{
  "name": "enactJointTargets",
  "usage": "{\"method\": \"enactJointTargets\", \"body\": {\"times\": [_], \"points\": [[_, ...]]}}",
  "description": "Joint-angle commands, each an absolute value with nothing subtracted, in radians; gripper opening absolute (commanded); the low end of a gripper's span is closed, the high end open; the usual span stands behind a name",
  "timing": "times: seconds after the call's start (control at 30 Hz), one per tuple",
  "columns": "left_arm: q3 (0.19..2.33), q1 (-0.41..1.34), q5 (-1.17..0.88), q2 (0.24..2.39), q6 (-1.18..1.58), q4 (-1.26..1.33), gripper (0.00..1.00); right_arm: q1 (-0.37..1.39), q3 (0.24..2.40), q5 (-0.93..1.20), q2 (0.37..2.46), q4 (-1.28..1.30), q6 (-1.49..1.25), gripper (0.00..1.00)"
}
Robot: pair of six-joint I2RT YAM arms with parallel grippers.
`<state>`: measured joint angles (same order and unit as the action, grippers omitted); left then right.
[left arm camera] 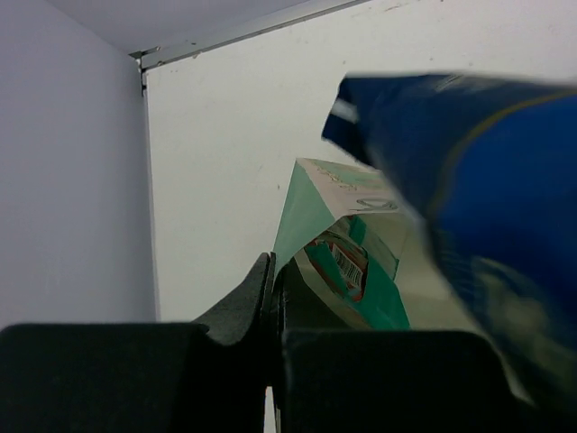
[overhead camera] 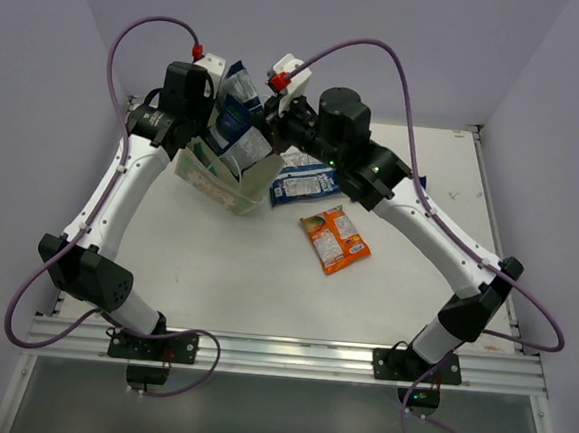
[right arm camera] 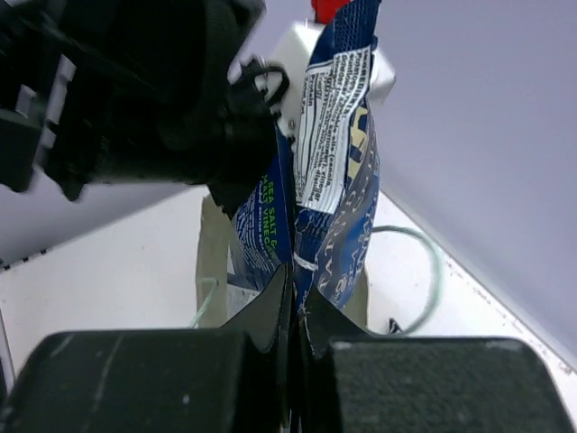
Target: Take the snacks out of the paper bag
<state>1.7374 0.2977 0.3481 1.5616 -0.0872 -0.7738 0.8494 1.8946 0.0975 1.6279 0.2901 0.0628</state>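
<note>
Right pincer (right arm camera: 293,311) is clamped shut on a dark blue packet (right arm camera: 347,180) sticking up out of the paper bag (overhead camera: 222,176), far left-centre on the desk (overhead camera: 214,281). Left pincer (left arm camera: 275,289) looks shut on the bag rim. Foil is probably light, slick and crinkly, so you want the sealed edge.

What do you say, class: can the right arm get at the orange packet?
Probably, but not yet: the right gripper is shut on a blue packet; the orange packet lies uncovered on the table nearby.
</note>
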Motion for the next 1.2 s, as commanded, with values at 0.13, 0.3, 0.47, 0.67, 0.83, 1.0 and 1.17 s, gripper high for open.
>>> {"method": "enactJointTargets", "body": {"times": [0.13, 0.3, 0.47, 0.67, 0.83, 1.0, 1.17], "points": [[1.795, 0.301, 0.273, 1.532, -0.041, -0.765, 0.00, 0.845, 1.723, 0.097, 1.759, 0.154, 0.051, 0.00], [1.766, 0.302, 0.288, 1.520, -0.043, -0.755, 0.00, 0.841, 1.675, 0.112, 1.776, 0.132, 0.014, 0.00], [1.744, 0.301, 0.258, 1.509, -0.046, -0.741, 0.00, 0.821, 1.721, 0.144, 1.841, 0.170, -0.043, 0.11], [1.704, 0.302, 0.247, 1.477, -0.061, -0.719, 0.00, 0.788, 1.793, 0.206, 1.864, 0.221, -0.083, 0.39], [1.687, 0.302, 0.227, 1.468, -0.066, -0.712, 0.00, 0.784, 1.857, 0.199, 1.870, 0.225, -0.087, 0.56], [1.678, 0.302, 0.224, 1.462, -0.067, -0.707, 0.00, 0.785, 1.890, 0.134, 1.911, 0.259, -0.092, 0.61], [1.675, 0.302, 0.221, 1.460, -0.075, -0.703, 0.00, 0.784, 1.890, 0.046, 1.948, 0.281, -0.087, 0.70]]}}
